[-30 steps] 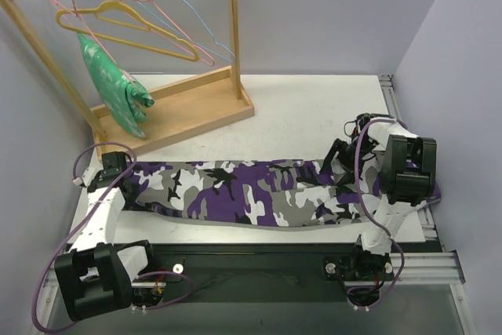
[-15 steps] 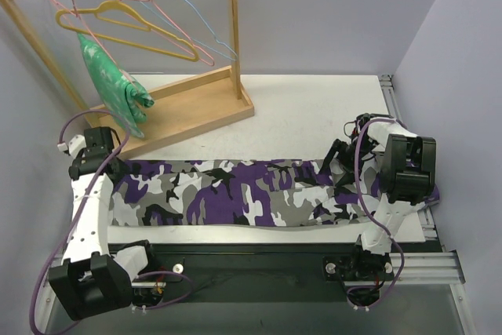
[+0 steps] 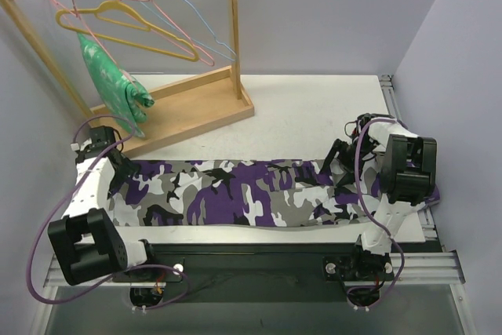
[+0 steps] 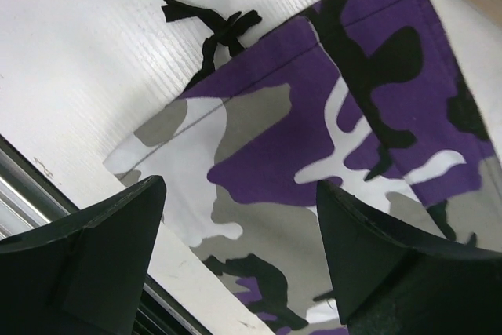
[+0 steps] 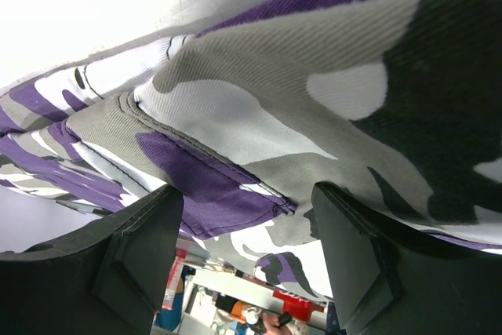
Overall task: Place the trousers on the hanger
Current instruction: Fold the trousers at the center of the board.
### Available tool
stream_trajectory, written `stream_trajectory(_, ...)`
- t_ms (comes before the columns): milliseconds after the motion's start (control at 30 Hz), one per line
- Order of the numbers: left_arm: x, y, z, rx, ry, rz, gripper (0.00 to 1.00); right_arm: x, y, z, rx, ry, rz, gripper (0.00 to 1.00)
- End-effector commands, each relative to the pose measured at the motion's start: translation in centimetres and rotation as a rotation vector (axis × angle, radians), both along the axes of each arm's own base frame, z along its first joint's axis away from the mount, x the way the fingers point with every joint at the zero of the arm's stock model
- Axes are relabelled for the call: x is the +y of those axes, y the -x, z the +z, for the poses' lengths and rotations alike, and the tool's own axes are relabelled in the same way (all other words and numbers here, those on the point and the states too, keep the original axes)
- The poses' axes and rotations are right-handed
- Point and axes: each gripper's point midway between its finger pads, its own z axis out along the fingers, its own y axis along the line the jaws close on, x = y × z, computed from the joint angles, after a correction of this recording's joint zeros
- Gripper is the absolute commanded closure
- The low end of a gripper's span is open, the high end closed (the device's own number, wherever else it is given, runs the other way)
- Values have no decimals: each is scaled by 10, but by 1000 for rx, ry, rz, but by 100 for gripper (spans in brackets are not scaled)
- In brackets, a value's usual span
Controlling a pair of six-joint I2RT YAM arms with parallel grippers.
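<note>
From overhead I see the white table [image 3: 314, 107] with the tall wooden clothes rack [image 3: 233, 29] standing at its far left. The long purple, black, white and grey camouflage trousers [image 3: 235, 192] lie flat and lengthwise along the near edge, between my two arms. The broad yellow plastic hanger [image 3: 110, 12] hangs on the rack's rail, well apart from them, beside a green-and-white patterned garment [image 3: 114, 84]. Only the wrist cameras settle the jaws. The left gripper [image 4: 239, 233] hangs spread wide above the trousers' left end, holding nothing. That view alone shows a small black drawstring [image 4: 212, 25] lying on the table at the cloth's corner. The right gripper [image 5: 247, 233] has its fingers spread too, up against bunched cloth at the right end, with none of it pinched between them.
</note>
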Motion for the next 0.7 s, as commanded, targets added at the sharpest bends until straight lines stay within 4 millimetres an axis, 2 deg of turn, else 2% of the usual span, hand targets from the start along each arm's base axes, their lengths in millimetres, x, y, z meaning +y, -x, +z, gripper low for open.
stream_trajectory(0,26,-38,3,-100,-69,-66,13,-14,3,16,-20,50,9,32)
stream_trajectory(167,49,-60,-3,-67,-125,-120,19,-13,2,21,-38,48,7,32)
stream_trajectory(233,57,-65,-15,-36,-121,-130,19,-13,3,25,-47,50,2,32)
stream_trajectory(433,53,-88,-39,-40,-79,-243,28,-12,7,29,-47,55,-4,32)
stream_trajectory(467,53,-89,-40,-39,-77,-242,35,-12,7,30,-51,56,-6,32)
stream_trajectory(667,51,-90,-46,-47,-59,-234,57,-9,5,31,-46,54,-19,32)
